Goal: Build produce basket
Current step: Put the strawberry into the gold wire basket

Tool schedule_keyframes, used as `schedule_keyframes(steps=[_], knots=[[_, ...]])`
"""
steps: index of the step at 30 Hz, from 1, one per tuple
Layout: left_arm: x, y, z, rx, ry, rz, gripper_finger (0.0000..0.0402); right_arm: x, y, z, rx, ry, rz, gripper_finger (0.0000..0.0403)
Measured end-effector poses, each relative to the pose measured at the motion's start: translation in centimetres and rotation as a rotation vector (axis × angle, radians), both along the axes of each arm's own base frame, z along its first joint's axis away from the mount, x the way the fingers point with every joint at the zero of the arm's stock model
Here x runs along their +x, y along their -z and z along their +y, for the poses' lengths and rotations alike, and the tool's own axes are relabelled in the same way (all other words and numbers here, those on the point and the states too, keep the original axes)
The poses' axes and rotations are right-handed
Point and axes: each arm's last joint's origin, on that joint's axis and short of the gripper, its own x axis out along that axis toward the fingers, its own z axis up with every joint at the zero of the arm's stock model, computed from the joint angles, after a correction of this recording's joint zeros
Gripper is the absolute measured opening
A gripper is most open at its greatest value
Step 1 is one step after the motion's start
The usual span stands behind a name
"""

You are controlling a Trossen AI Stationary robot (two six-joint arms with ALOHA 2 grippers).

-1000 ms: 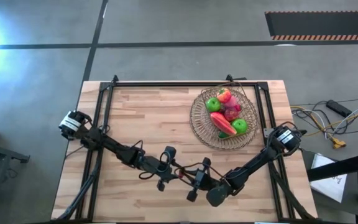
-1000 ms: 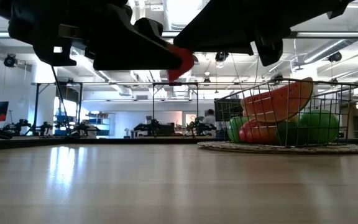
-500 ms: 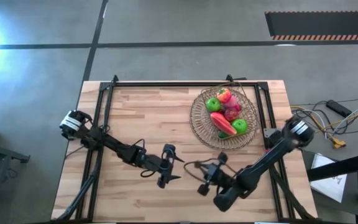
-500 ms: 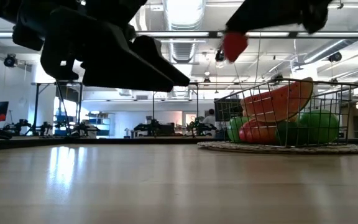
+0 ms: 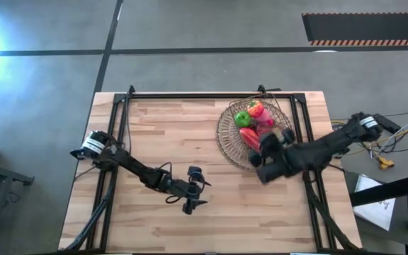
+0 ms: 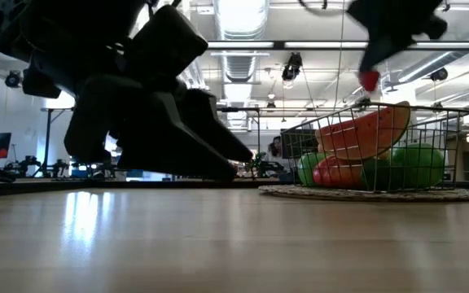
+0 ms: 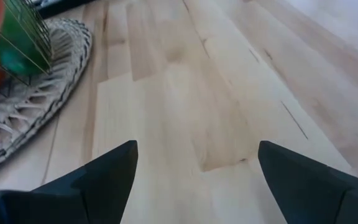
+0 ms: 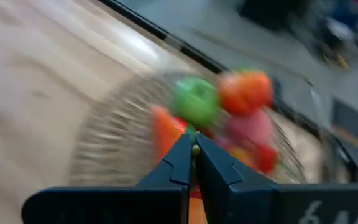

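The round tan wicker basket (image 5: pixel 227 134) lies at the table's far right. In it are a green apple (image 5: pixel 242 118), an orange-red tomato (image 5: pixel 255 109), a pink peach (image 5: pixel 265 125) and a red watermelon slice. My right gripper (image 5: pixel 262 147) hovers over the basket's near side, shut on a tiny red strawberry (image 6: pixel 370 80). My left gripper (image 5: pixel 201 193) hangs low over the near middle of the table, open (image 7: pixel 196 168), with only bare wood between its fingers. My right gripper pinches the strawberry's upper part (image 6: pixel 370 75) between its two fingertips. The fingers slant down from the table's right side. The strawberry hangs below them, lifted clear, above the produce in the basket. In the right wrist view the shut fingers (image 8: pixel 185 163) hide it.
In the low view a wire-grid frame (image 6: pixel 430 122) stands around the produce on the wicker dish (image 6: pixel 300 192). Black rails (image 5: pixel 122 113) run along the table's left, far and right edges. Bare wood (image 5: pixel 168 134) lies left of the basket.
My right gripper, still shut, has carried the strawberry up from the near middle of the table and toward the far right, to above the basket, turning as it went. My left gripper has let go of the strawberry, opened, and sunk closer to the tabletop.
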Motion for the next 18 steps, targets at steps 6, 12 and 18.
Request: schedule_keyframes(steps=[6, 12, 18], knots=[[0.1, 0.3, 0.0, -0.001, 0.000, -0.001, 0.0317, -3.0, 3.2, -4.8, 0.115, 0.185, 0.028, 0.0008], [0.1, 0.3, 0.0, -0.002, 0.000, -0.005, 0.0317, -4.9, 5.7, -6.6, 0.145, 0.260, -0.055, 0.0008], [0.2, 0.1, -0.1, -0.011, 0.001, -0.028, 0.0317, -5.2, 7.1, -7.0, 0.142, 0.262, -0.126, 0.0008]])
